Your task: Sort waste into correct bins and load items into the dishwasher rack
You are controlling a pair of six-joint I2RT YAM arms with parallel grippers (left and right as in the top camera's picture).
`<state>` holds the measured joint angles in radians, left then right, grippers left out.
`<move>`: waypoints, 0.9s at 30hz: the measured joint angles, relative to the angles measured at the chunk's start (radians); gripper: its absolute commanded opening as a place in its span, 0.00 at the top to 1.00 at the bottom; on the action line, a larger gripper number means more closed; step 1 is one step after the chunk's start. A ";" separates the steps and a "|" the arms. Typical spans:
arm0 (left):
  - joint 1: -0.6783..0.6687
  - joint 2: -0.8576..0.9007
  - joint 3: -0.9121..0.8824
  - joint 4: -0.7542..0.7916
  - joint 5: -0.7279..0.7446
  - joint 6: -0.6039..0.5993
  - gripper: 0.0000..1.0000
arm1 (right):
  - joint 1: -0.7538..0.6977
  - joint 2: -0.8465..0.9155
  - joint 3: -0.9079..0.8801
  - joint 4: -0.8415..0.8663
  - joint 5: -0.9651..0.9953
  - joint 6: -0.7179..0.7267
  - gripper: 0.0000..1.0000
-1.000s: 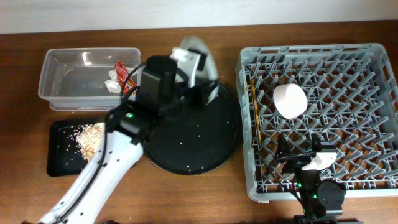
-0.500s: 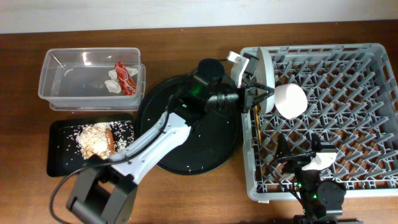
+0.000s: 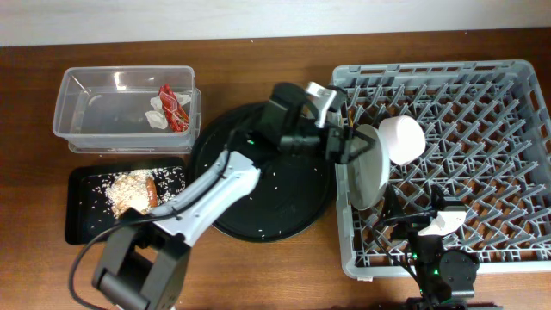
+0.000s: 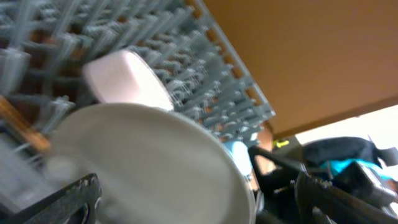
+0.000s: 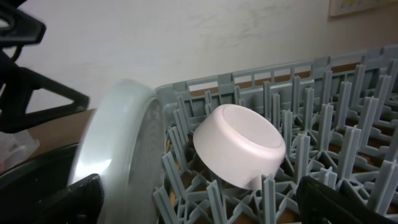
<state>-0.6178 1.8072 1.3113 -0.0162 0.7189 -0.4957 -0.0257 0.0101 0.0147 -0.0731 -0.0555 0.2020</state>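
Note:
The wide pale grey bowl (image 3: 366, 170) (image 5: 118, 143) stands on edge among the pegs at the left side of the grey dishwasher rack (image 3: 430, 71). My left gripper (image 3: 348, 143) (image 4: 199, 202) is open around that bowl's rim (image 4: 143, 168), with a gap at the right finger. Just right of it the small white bowl (image 3: 401, 139) (image 5: 239, 146) lies upside down. The chopsticks (image 3: 350, 120) run along the rack's left edge, partly hidden. My right gripper (image 3: 413, 213) (image 5: 205, 205) hangs open over the rack's near part, holding nothing.
The clear tub (image 3: 86, 86) at the back left holds the red wrapper (image 3: 175, 108) and the white tissue (image 3: 157, 117). The small black tray (image 3: 86, 224) holds rice scraps and an orange stick (image 3: 148, 196). A big round black tray (image 3: 258, 198) lies between them and the rack.
My left arm swung from over the round tray to the rack with the wide bowl. Its jaws opened, and the bowl now leans on edge among the pegs. The right arm stayed put.

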 measured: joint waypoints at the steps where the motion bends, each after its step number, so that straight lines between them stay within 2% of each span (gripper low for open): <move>1: 0.013 -0.013 0.000 -0.044 -0.016 0.014 0.01 | 0.000 0.000 0.000 0.000 0.000 0.000 0.02; 5: 0.081 -0.155 -0.005 -0.216 -0.141 0.099 0.01 | 0.000 0.000 0.000 0.000 0.000 0.000 0.02; 8: 0.087 -0.275 -0.003 -0.285 -0.224 0.157 0.01 | 0.000 0.000 0.000 0.000 0.000 0.000 0.02; 9: 0.085 -0.379 -0.002 -0.363 -0.298 0.208 0.01 | 0.000 0.000 0.000 0.000 0.000 0.000 0.02; 13: 0.082 -0.542 0.000 -0.476 -0.502 0.275 0.01 | 0.000 0.000 0.000 0.000 0.000 0.000 0.02; 16: 0.082 -0.618 0.001 -0.524 -0.658 0.296 0.01 | 0.000 0.000 0.000 0.000 0.000 0.000 0.02; 21: 0.082 -0.723 0.000 -0.706 -0.930 0.320 0.01 | 0.000 0.000 0.000 0.000 0.000 0.000 0.02; 27: 0.082 -0.842 -0.006 -0.740 -1.059 0.467 0.01 | 0.000 0.000 0.000 0.000 0.000 0.000 0.02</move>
<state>-0.5354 0.9649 1.3052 -0.7559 -0.3397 -0.0288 -0.0257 0.0101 0.0143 -0.0731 -0.0555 0.2020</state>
